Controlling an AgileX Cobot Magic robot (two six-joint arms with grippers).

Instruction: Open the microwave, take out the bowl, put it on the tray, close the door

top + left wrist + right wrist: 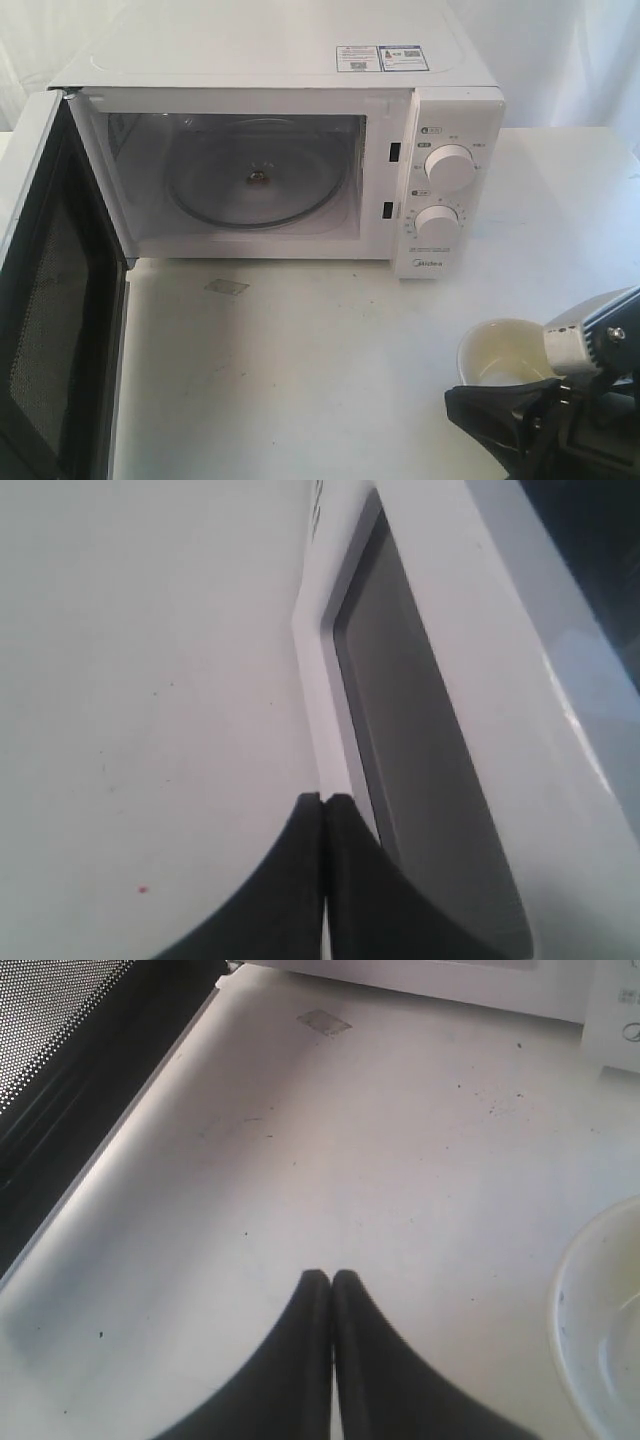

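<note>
microwave (300,150) sits at the far side of the white surface (300,380), with its door (50,300) swung fully open to the left, mesh inner face towards the cavity. cavity holds only the glass turntable (255,180). control panel on the right has two round knobs, upper (450,168) and lower (437,222). stickers (380,57) on top near the right.

bowl (500,355) is out of the microwave, upright on the surface at the near right, in front of the control panel and a bit right of it. pale inside shows; its near-right rim is hidden behind the right arm (590,340). can't see anything under it other than the surface.

right pincer (330,1285): fingers pressed together, nothing between them, hanging over bare surface just left of the bowl, apart from it.

left pincer (322,805): fingers together, nothing held. tips sit right beside the edge of a white-framed grey window panel, which reads as the door; can't tell if they touch it. the left arm doesn't show in the exterior view.

small greyish patch (226,288) on the surface just in front of the cavity.
</note>
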